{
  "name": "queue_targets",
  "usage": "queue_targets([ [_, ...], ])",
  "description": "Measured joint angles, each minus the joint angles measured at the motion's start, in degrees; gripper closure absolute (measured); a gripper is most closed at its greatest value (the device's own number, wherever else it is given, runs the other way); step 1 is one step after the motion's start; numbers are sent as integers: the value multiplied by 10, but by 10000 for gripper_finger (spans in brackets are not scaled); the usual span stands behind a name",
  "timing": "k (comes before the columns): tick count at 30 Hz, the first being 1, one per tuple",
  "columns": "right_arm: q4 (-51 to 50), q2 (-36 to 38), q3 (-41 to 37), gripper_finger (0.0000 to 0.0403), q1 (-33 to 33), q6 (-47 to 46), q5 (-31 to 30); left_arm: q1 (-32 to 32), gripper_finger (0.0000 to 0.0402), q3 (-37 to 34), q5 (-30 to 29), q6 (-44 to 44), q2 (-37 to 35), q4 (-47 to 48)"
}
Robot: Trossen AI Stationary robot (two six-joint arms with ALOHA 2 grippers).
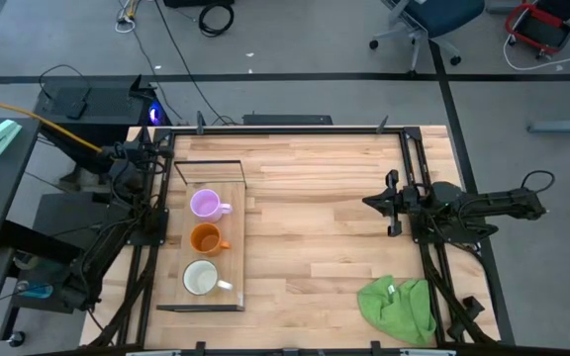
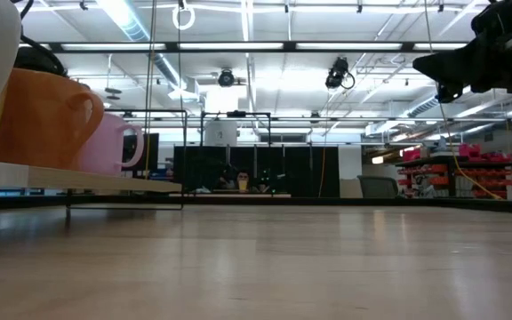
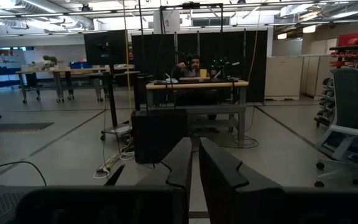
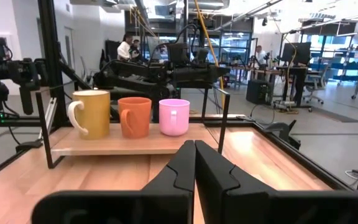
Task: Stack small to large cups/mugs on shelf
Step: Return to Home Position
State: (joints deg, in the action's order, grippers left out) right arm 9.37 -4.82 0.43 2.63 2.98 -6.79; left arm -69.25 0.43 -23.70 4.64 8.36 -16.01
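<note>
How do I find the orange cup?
Look at the wooden shelf on the left side of the table, where three mugs stand in a row. The orange mug is the middle one, between the light purple mug and the bigger pale mug.

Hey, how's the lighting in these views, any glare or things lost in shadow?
Low view: ceiling strip lights glare, so the right arm reads as a silhouette. Right wrist view: the orange mug and its neighbours on the shelf are evenly lit. High view: even light on the table, no hard shadows.
</note>
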Motion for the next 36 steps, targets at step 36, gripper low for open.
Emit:
queue_targets([
  [36, 0, 0, 1, 387, 0, 0, 0, 0, 371, 0, 0, 0, 0, 0],
])
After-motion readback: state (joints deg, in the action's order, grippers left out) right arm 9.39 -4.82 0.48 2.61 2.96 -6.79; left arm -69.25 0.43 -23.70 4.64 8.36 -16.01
